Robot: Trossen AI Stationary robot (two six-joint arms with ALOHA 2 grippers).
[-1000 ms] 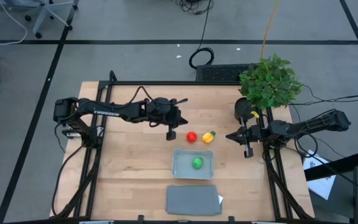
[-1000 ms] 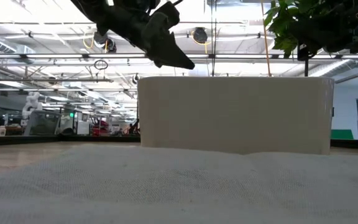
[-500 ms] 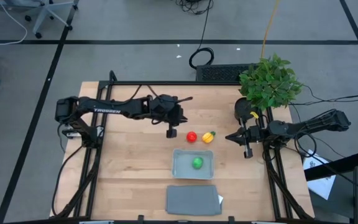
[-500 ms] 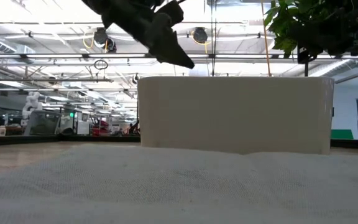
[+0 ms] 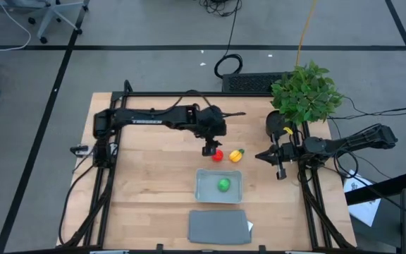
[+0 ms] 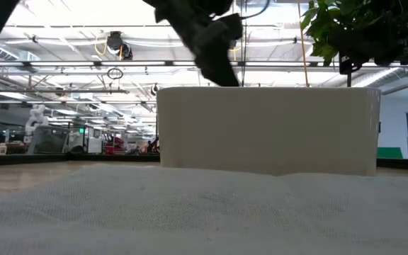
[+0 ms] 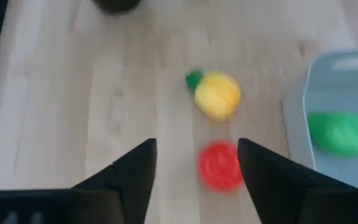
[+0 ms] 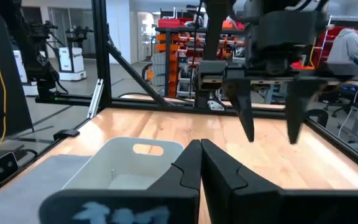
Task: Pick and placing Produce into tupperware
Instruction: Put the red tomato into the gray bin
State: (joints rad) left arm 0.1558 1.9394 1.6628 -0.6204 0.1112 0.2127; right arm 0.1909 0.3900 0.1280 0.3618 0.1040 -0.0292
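Left claw spread above the red piece, green one already in the tupperware.

Nearest me in the high view I see the grey lid [image 5: 219, 226] at bottom centre, then the tupperware [image 5: 219, 185] holding the green round piece [image 5: 223, 185]. Above it, the red round piece [image 5: 218, 155] and the yellow piece with green tip [image 5: 236, 155] lie side by side on the worktop [image 5: 146, 190]. My left claw [image 5: 210, 149] hangs spread at the red one's upper left. My right claw [image 5: 264, 155] waits pressed together at centre right, below the potted plant [image 5: 306, 92].
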